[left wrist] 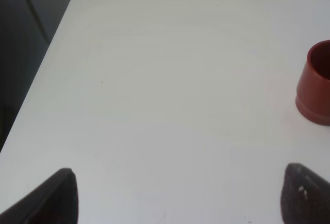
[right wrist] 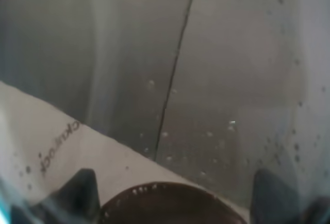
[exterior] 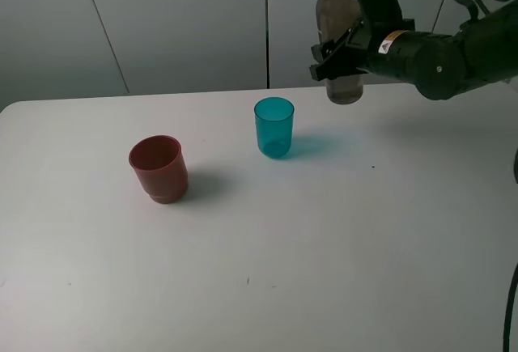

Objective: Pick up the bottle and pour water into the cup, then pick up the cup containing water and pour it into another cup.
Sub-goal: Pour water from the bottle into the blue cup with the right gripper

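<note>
Nearest me, the red cup (exterior: 159, 167) sits toward the desk's (exterior: 364, 247) left edge, with the teal cup (exterior: 274, 126) beyond it. My right gripper (exterior: 341, 54) clamps the bottle (exterior: 333, 8) upright above the far edge; my left gripper (left wrist: 185, 195) gapes empty. Pouring from that height could overshoot the teal cup.

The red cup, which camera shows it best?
The exterior high view: the red cup stands whole and upright on the table, left of the teal cup. The left wrist view catches only part of it, cut off at the picture's edge. The right wrist view shows none of it, only the bottle up close.
</note>
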Controlling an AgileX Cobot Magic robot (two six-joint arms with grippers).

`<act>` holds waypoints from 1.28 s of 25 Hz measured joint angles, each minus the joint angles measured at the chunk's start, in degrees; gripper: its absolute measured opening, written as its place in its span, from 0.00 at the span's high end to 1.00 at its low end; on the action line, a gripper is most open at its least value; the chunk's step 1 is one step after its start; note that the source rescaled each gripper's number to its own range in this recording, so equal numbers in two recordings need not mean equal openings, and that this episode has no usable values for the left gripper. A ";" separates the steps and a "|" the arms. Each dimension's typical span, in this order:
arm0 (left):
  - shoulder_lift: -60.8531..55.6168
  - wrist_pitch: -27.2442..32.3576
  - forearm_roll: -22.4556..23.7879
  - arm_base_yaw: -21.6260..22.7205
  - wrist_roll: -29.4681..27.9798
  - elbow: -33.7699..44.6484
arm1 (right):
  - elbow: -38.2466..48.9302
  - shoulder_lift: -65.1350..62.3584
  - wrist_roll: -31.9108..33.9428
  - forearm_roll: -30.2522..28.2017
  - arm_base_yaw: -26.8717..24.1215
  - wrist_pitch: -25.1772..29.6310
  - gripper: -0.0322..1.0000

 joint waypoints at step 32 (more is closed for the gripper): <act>0.00 0.00 0.00 0.00 0.21 0.00 | -7.25 14.37 -44.58 -0.70 0.00 -8.40 0.93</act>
